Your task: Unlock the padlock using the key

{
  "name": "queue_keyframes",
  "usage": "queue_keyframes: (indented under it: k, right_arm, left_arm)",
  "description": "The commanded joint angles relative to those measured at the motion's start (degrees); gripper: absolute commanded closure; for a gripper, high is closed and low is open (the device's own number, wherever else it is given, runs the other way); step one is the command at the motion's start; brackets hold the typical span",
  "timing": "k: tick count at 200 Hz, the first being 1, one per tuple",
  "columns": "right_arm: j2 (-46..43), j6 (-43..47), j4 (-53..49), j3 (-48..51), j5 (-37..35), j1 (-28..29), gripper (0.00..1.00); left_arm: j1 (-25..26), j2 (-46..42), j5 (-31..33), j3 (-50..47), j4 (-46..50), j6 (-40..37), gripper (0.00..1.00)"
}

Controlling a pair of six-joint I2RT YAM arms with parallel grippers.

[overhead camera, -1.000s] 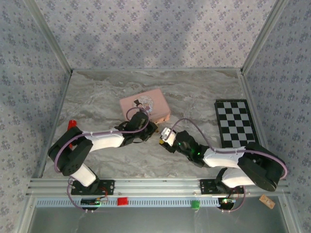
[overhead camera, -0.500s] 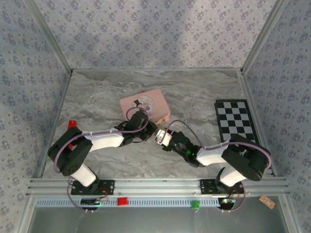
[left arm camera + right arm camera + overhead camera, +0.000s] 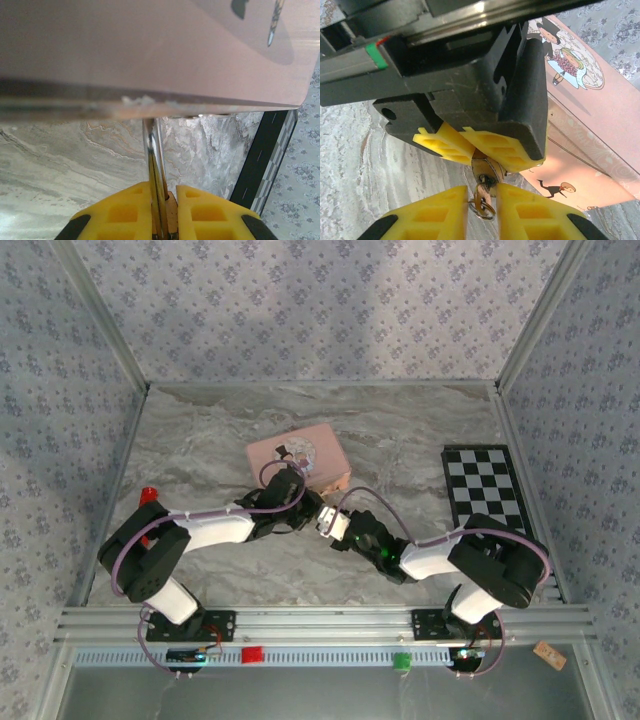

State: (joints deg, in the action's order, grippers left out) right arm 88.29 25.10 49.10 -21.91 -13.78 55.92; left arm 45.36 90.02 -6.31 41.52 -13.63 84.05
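The small brass padlock [image 3: 487,167] is pinched between the yellow fingers [image 3: 445,144] of my left gripper [image 3: 164,187], which is shut on it. Its thin silvery shackle [image 3: 151,145] rises to the edge of the pink tin [image 3: 150,50]. The key [image 3: 481,197] sits in the keyhole with a small ring hanging from it. My right gripper [image 3: 482,194] is still closing around the key's head, one pad on each side. In the top view the left gripper [image 3: 310,508] and right gripper [image 3: 323,519] meet tip to tip just in front of the tin [image 3: 298,455].
A black-and-white chessboard mat [image 3: 483,495] lies at the right of the marble table. A small red object [image 3: 148,495] stands by the left arm. Patterned walls close in the back and both sides.
My right arm has slid left toward the left gripper, and its jaws have narrowed around the key. The left arm has held still with the padlock.
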Motion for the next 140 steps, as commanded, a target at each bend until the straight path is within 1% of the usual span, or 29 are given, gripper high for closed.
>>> queue_keyframes:
  k: [1,9,48,76,93,104,121,140]
  right_arm:
    - [0.59,-0.49,0.64,-0.5,-0.91,0.0,0.81]
    - [0.66,-0.7,0.32,-0.65,-1.05,-0.02,0.83]
    - [1.01,-2.56,0.44,-1.1,-1.65,-0.87,0.86]
    - [0.79,-8.01,1.27,-1.75,-2.46,-1.85,0.91]
    - [0.38,-13.71,0.64,-2.7,-2.26,-2.77,0.93]
    - [-0.17,-18.09,-0.87,-3.75,-0.72,-3.64,0.95]
    - [-1.07,-25.35,-5.09,-5.92,1.68,-5.36,0.98]
    - [-2.38,-32.06,-8.94,-7.18,3.14,-7.17,1.0]
  left_arm:
    - [-0.43,-0.45,-1.64,0.36,-0.48,-0.12,1.0]
    - [-0.39,-0.45,-1.62,0.49,-0.48,-0.12,1.0]
    - [-0.33,-0.72,-1.86,0.75,-0.86,-0.55,1.0]
    - [-0.26,-0.55,-2.53,0.39,-2.15,-0.56,1.0]
    - [-0.17,-0.17,-3.18,0.4,-3.2,-0.84,1.0]
    - [-0.15,0.06,-3.44,0.48,-3.72,-0.88,1.0]
    - [-0.15,0.24,-3.79,0.49,-4.36,-1.04,1.0]
    - [-0.11,0.17,-3.72,0.54,-4.29,-1.26,1.0]
